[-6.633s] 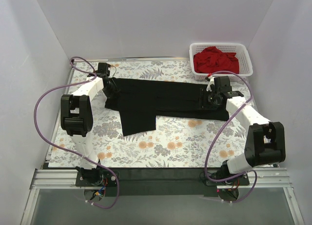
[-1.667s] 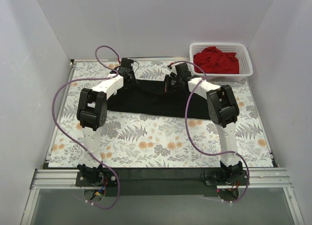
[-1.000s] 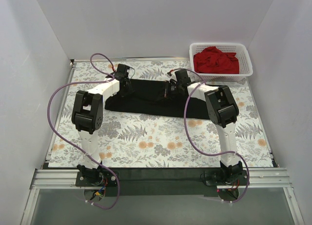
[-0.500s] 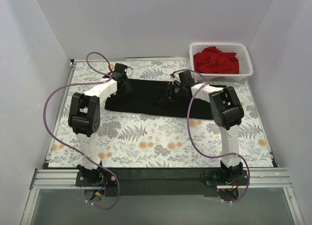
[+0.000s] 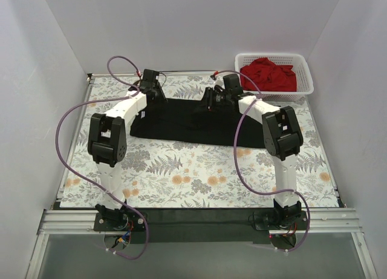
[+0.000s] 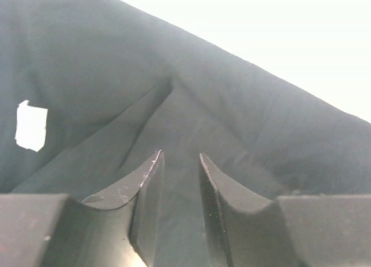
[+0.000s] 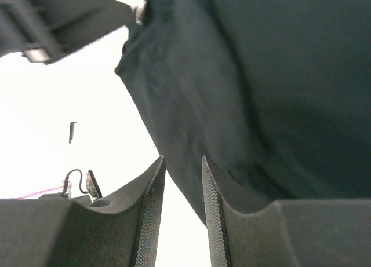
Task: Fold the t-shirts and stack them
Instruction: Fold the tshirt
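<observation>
The black t-shirt (image 5: 193,121) lies folded into a long flat band across the middle of the floral table (image 5: 181,176). The red t-shirt (image 5: 268,74) is bunched up in the basket. My left gripper (image 5: 156,92) hovers at the band's far left corner. It is open (image 6: 179,157) over creased black cloth (image 6: 243,122), with nothing between its fingers. My right gripper (image 5: 209,101) is at the far edge near the middle. It too is open (image 7: 182,160), just above the black cloth's edge (image 7: 278,76).
A white lattice basket (image 5: 305,84) stands at the far right corner of the table. White walls close in the back and both sides. Purple cables loop off both arms. Part of the left arm (image 7: 58,18) shows at the top of the right wrist view.
The left gripper has opened, let go of the black shirt's far edge and lifted slightly toward the back. The shirt stays folded in its band.
</observation>
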{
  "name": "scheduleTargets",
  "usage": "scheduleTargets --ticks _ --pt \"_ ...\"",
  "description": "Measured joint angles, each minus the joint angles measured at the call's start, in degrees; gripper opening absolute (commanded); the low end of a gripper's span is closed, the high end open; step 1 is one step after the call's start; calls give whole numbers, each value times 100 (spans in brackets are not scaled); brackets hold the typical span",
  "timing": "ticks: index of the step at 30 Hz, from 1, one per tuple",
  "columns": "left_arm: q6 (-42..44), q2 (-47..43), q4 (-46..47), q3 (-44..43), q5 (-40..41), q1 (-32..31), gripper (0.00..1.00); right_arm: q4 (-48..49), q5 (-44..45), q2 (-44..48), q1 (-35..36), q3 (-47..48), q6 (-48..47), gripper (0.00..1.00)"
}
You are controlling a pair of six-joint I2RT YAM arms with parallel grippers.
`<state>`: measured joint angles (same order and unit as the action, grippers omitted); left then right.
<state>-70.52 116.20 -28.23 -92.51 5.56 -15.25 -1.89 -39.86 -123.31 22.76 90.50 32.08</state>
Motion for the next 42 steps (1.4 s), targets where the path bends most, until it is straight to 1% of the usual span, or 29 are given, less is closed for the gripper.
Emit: scheduleTargets --ticks 4,8,12,13,16,18,22,24,27,30,31,33,34,37,42 --pt "-48 509 59 -234 -24 -24 28 520 -247 -437 103 269 280 31" --pt "-210 1025 9 -308 63 -17 27 695 -313 -922 116 306 396 31" --pt "-409 1062 -39 -391 94 103 27 730 -367 -1032 -101 -72 382 31" --pt "-444 1064 -26 -391 55 138 29 798 -428 -999 -175 -149 369 31" --pt "-490 1064 24 -391 35 179 34 767 -317 -612 -468 -588 144 32" --pt "-485 1043 55 -385 31 188 39 706 -227 -236 -671 -909 -48 32" --pt "-455 876 33 -258 63 210 47 590 74 955 -1139 -1759 -463 32" --pt "-446 647 0 -59 87 238 49 627 166 1663 -1399 -2326 -575 32" --pt "-459 42 -17 391 125 256 49 636 232 2531 -1849 -3156 -664 32" --pt "-501 -761 42 953 197 280 47 627 286 2911 -2365 -3816 -680 32" --pt "-522 -999 59 1126 221 282 43 634 319 2951 -2546 -4011 -678 32" --pt "-557 -1329 118 1390 240 282 41 575 415 2977 -2859 -4350 -667 31" --pt "-579 -1405 162 1491 243 284 37 562 459 2986 -2970 -4489 -658 32" --pt "-638 -1351 302 1770 243 315 34 507 546 3051 -3211 -4782 -632 31" --pt "-734 -863 284 2072 232 409 31 658 647 3167 -3547 -5112 -549 30"
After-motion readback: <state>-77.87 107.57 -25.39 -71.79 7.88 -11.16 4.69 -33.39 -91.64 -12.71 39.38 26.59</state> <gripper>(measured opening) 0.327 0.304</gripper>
